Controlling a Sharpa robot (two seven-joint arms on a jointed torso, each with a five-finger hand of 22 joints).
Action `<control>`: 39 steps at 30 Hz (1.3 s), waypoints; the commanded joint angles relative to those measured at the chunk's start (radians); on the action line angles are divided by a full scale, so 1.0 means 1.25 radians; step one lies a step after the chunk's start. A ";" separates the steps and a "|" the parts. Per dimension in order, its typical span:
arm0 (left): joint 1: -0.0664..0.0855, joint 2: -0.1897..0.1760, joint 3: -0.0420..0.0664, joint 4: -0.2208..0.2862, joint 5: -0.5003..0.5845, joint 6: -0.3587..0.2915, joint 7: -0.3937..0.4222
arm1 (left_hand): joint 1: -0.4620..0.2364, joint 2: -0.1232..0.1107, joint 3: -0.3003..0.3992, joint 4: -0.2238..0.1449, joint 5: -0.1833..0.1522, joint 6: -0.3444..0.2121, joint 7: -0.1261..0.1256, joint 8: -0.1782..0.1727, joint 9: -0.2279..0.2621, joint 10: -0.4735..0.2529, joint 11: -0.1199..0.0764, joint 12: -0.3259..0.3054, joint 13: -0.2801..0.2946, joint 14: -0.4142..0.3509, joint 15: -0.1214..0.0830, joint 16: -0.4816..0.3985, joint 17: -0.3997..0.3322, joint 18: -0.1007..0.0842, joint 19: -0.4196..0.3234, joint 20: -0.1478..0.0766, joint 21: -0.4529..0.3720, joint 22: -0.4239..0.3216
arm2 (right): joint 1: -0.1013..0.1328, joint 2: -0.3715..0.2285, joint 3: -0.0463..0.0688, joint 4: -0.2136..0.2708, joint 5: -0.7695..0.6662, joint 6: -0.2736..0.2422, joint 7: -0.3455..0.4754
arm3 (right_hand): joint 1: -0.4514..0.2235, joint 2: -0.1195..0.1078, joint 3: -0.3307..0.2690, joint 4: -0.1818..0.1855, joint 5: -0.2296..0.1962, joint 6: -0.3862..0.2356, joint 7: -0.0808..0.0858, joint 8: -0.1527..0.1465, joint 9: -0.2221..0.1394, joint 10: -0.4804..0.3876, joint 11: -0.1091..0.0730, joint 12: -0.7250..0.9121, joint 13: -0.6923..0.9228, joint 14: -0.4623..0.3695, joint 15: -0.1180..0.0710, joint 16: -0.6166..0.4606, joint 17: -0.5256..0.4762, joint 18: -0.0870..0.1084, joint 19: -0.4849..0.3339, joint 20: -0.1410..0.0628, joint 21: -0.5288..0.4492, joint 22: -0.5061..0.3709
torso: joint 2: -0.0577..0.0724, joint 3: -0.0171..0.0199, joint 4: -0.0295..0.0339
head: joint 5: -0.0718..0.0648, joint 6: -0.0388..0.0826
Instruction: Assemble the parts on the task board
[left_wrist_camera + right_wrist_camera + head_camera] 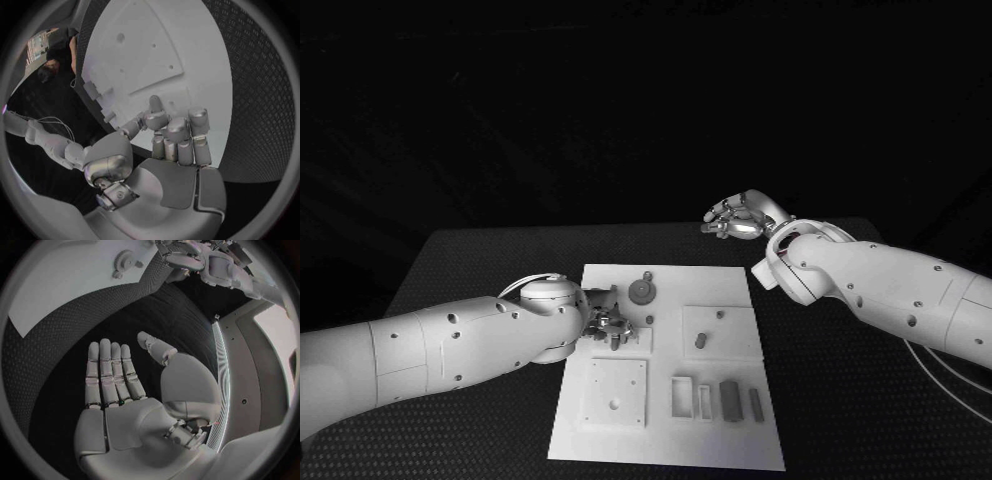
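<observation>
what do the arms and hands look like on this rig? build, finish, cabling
Both arms are smooth white shells dotted with small dark holes. The left hand and right hand are silver metal with segmented fingers and rounded palm covers. A thin pale cable trails beside the right arm.

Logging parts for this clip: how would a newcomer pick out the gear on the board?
Start from the white task board in the middle of the black table. Look at its far edge, just beyond the left hand. The gear is the one round, toothed piece there; the parts near the close edge are straight bars.
</observation>
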 commanded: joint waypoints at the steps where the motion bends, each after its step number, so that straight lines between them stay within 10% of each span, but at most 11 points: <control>1: 0.000 0.000 0.000 0.003 0.001 -0.010 0.005 | 0.001 -0.007 0.000 0.006 0.001 0.001 0.000 0.005 -0.001 0.001 -0.004 -0.003 0.001 0.001 -0.006 0.000 -0.001 0.009 -0.001 -0.082 0.001 0.007 | -0.001 0.000 0.000 0.001 -0.001 0.008 0.009 | -0.002 0.001 -0.004 -0.001 0.005 -0.005 0.000 -0.002 -0.001 -0.006 0.001 0.003 -0.002 -0.006 -0.001 -0.004 0.001 -0.004 -0.004 0.003 -0.003 0.001 | 0.000 0.0001 -0.0001 | 0.000 0.000; 26: 0.000 -0.005 0.001 0.004 0.005 -0.020 0.007 | 0.036 0.003 0.012 -0.019 0.001 -0.002 0.001 0.007 -0.001 0.002 -0.003 -0.005 0.001 0.001 -0.006 -0.002 -0.004 0.010 0.002 -0.082 0.003 0.008 | -0.001 0.000 0.000 0.001 0.000 0.011 0.008 | -0.002 0.001 -0.005 0.000 0.005 -0.005 0.000 -0.002 -0.001 -0.006 0.001 0.003 -0.003 -0.006 0.000 -0.004 0.001 -0.004 -0.004 0.003 -0.004 0.002 | 0.000 -0.0002 0.0002 | 0.000 0.002; 39: 0.001 -0.013 0.007 0.009 0.025 -0.031 0.009 | 0.047 -0.122 0.034 0.043 0.001 -0.079 0.027 -0.031 -0.017 -0.006 0.019 -0.015 -0.005 -0.008 0.013 -0.013 -0.009 0.006 -0.002 -0.079 -0.009 0.000 | -0.001 -0.001 0.000 0.001 0.001 0.010 0.006 | -0.005 -0.003 -0.007 0.002 0.005 -0.008 0.002 -0.003 -0.002 -0.008 0.002 0.004 -0.007 -0.008 0.001 -0.005 0.001 -0.004 -0.005 0.004 -0.006 0.003 | 0.000 0.0006 -0.0003 | 0.000 0.001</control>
